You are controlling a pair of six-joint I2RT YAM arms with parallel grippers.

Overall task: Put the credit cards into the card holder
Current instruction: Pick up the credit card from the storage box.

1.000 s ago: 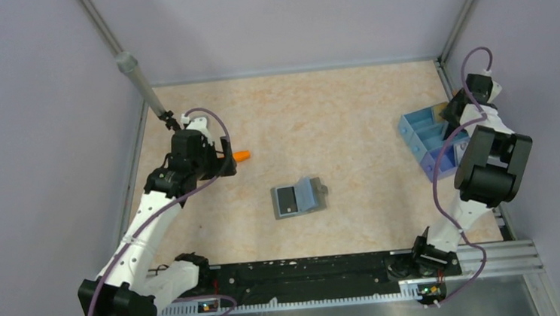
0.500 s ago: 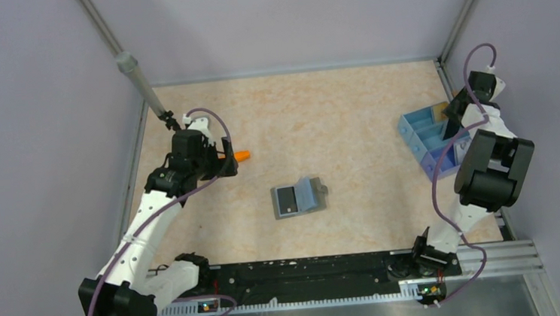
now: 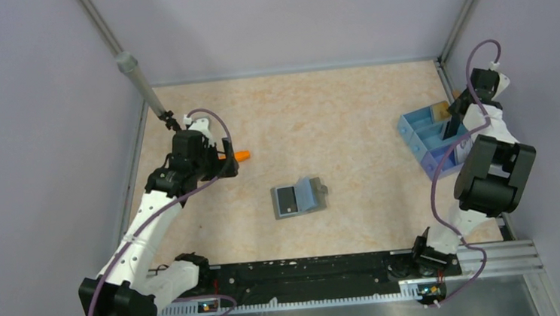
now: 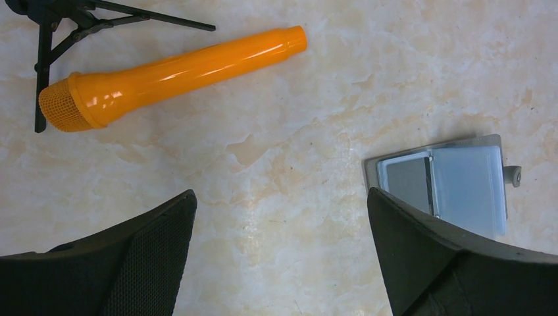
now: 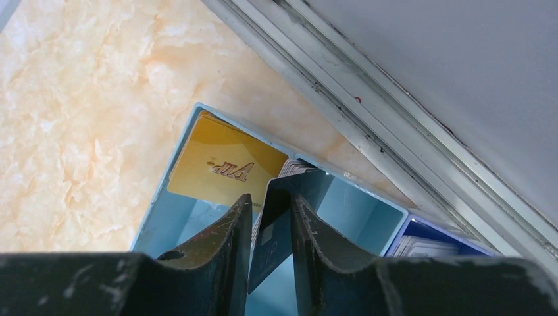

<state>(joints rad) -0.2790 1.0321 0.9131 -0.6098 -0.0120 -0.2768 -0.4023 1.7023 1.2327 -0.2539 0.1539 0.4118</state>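
Observation:
The grey card holder (image 3: 299,199) lies open mid-table, light blue lining up, with a dark card (image 3: 288,200) in its left side. It also shows in the left wrist view (image 4: 468,187), partly behind my right finger. My left gripper (image 3: 224,161) (image 4: 281,217) is open and empty over bare table, left of the holder. My right gripper (image 3: 455,118) (image 5: 271,197) is over the blue tray at the far right. It is closing empty above a dark credit card (image 5: 273,230) that leans in the tray. A gold card (image 5: 224,168) and white cards (image 5: 428,247) sit in the tray.
The blue and lilac compartment tray (image 3: 415,136) (image 5: 358,210) stands by the right wall rail (image 5: 395,138). An orange microphone (image 3: 241,156) (image 4: 177,69) lies beside my left gripper. A grey pole (image 3: 139,82) leans at the back left.
My right gripper has moved up a little. The left arm and the card holder have not moved.

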